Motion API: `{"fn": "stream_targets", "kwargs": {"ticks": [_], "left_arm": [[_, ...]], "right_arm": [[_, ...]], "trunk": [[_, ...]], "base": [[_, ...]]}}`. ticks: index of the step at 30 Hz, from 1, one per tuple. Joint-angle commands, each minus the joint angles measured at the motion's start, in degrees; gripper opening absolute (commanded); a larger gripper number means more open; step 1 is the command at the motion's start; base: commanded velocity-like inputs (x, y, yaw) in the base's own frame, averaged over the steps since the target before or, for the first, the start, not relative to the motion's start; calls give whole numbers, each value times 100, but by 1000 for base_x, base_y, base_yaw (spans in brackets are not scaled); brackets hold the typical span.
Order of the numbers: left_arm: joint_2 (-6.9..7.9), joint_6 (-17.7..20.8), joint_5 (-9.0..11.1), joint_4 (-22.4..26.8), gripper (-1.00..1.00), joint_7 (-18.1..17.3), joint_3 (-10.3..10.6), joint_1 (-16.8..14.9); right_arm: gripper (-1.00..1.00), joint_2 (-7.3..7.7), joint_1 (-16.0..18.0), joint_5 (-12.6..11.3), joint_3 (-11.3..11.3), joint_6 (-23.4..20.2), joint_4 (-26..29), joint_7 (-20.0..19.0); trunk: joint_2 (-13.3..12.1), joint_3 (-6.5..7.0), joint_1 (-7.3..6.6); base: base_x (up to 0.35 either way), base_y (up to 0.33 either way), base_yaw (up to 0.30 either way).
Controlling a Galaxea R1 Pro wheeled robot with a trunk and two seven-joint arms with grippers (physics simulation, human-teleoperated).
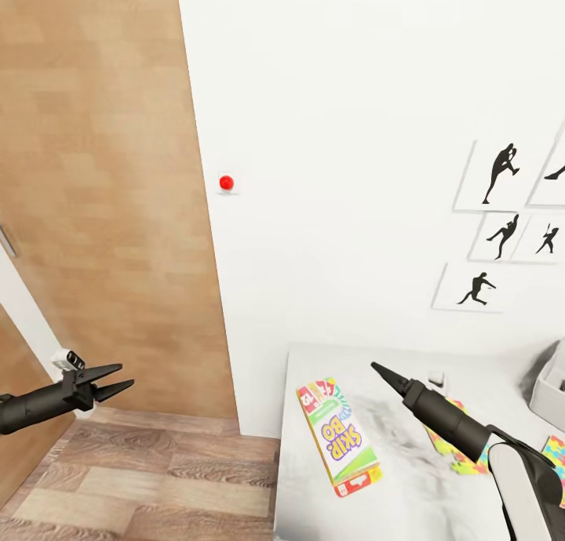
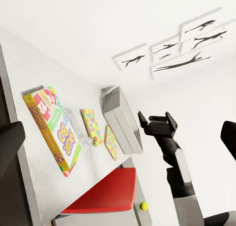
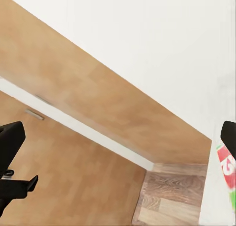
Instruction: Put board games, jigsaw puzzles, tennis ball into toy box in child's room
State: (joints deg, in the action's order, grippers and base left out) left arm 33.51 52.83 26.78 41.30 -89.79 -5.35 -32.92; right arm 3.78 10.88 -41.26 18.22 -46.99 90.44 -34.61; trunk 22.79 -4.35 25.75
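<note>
here one board game [image 1: 338, 437] and two jigsaw puzzles [image 2: 91, 126] lie; both tools [image 1: 118, 376] parted, empty.

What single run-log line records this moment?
phase: approaching table | left gripper: open, empty | right gripper: empty, over table | Skip-Bo board game: flat on table | toy box: on table

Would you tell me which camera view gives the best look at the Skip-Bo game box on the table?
The head view: the Skip-Bo box lies whole and unobstructed on the table, its logo readable. The left wrist view also shows it whole, but slanted. The right wrist view catches just a corner.
</note>
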Motion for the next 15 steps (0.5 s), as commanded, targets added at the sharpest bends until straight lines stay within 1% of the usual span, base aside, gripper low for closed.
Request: {"fn": "stream_targets", "kwargs": {"ticks": [1, 2, 3, 4, 5, 6, 7, 8, 9, 10, 12, 13, 15], "left_arm": [[1, 61, -1, 1, 100, -21, 4, -4], [0, 61, -3, 1, 100, -21, 6, -4], [-1, 61, -3, 1, 100, -21, 6, -4], [-1, 61, -4, 1, 100, -21, 7, -4], [-2, 61, -5, 1, 100, -21, 7, -4], [-2, 61, -5, 1, 100, -21, 7, -4], [-2, 61, -6, 1, 100, -21, 7, -4], [-2, 61, -6, 1, 100, -21, 8, -4], [-2, 61, -8, 1, 100, -21, 8, -4], [-2, 61, -9, 1, 100, -21, 8, -4], [-2, 61, -11, 1, 100, -21, 8, -4], [-3, 61, -13, 1, 100, -21, 8, -4], [-3, 61, -13, 1, 100, -21, 10, -4]], "right_arm": [[100, -2, 14, 6, -9, -42, 1, 87], [100, -3, 32, 39, -68, -53, 1, 342], [100, -4, 44, 55, -111, -57, 1, 501], [100, -5, 75, 78, -214, -63, 3, 870], [100, -6, 97, 84, -272, -65, 3, 1073], [100, -7, 149, 93, -396, -68, 3, 1500], [100, -7, 176, 97, -469, -69, 5, 1725], [100, -9, 229, 101, -624, -69, 8, 2180], [100, -11, 256, 103, -710, -68, 8, 2408], [100, -13, 312, 105, -904, -65, 8, 2863], [100, -15, 370, 102, -1119, -62, 5, 3310], [100, -16, 438, 79, -1334, -65, -12, 3736], [100, -16, 524, 59, -1529, -68, -35, 4110]], "trunk": [[13, -13, 4], [13, -13, 4], [13, -13, 4], [13, -13, 4], [13, -13, 4], [13, -13, 4], [13, -13, 4], [13, -13, 4], [13, -13, 4], [13, -13, 4], [13, -13, 4], [13, -13, 4], [13, -13, 4]], "base": [[0, 0, 0], [0, 0, 0], [0, 0, 0], [0, 0, 0], [0, 0, 0], [0, 0, 0], [0, 0, 0], [0, 0, 0], [0, 0, 0], [0, 0, 0], [0, 0, 0], [0, 0, 0], [0, -3, 0]]}}
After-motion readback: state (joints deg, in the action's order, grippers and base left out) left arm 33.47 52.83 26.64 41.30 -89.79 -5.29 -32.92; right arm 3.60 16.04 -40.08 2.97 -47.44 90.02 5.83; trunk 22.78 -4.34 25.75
